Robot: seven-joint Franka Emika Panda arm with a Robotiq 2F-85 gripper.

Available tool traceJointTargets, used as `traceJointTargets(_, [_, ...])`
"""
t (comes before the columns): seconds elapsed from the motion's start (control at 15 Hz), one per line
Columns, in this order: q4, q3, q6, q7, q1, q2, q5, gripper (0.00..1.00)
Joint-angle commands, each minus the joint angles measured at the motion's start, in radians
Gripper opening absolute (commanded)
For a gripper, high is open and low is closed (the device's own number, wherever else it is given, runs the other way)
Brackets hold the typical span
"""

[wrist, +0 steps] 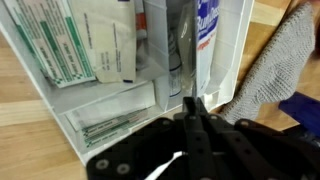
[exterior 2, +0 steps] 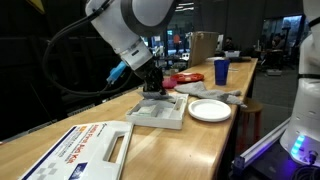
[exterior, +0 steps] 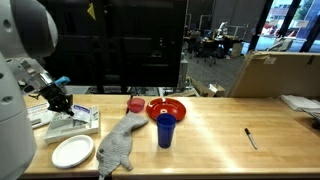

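Two fingers [wrist: 196, 118] are pressed shut against each other with a thin packet between them, poised just above the open white tray [wrist: 40, 120] of packets [wrist: 60, 45], which sits on the desk [exterior: 220, 140] near one end. Just beside the tray lie a white plate [exterior: 72, 151] and a grey cloth [exterior: 118, 145], with a blue cup [exterior: 165, 130] and a red bowl [exterior: 166, 107] farther along

Your claw [exterior: 63, 104] is hemmed in: white tray [exterior: 75, 124] packed with stuff right under it, plate [exterior: 72, 151] just beside that, then grey cloth [exterior: 118, 145] and blue cup [exterior: 165, 130]. The desk [exterior: 215, 135] past the cup is roomy, with only a marker [exterior: 251, 138].
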Motion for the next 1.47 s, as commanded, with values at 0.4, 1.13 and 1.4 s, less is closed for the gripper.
traceJointTargets(0.4, [-0.088,-0.004,0.054,-0.032,-0.025,-0.068,0.023,0.26])
traceJointTargets(1.13, [-0.101,-0.014,0.042,-0.021,-0.041,-0.079,0.075,0.93])
traceJointTargets(1.4, [-0.106,-0.023,0.087,-0.056,-0.077,-0.111,0.202,1.00])
